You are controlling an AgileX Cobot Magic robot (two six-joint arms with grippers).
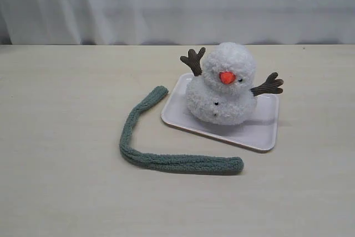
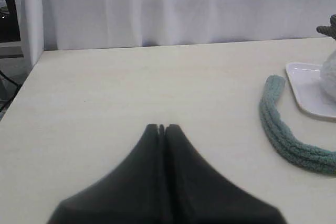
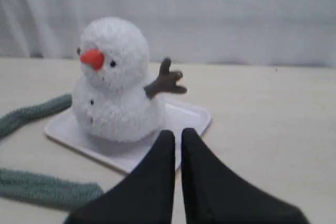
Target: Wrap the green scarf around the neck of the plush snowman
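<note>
green scarf (image 1: 177,162) beside tray (image 1: 260,132), snowman's neck (image 1: 206,83) sunk in fluff

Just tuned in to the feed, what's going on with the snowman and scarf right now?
Nothing is being handled yet. The green scarf lies loose on the table in a bent line beside and in front of the white tray, where the plush snowman sits upright, its neck bare. The left gripper is closed and empty over bare table. The right gripper, nearly closed and empty, faces the snowman.
</note>
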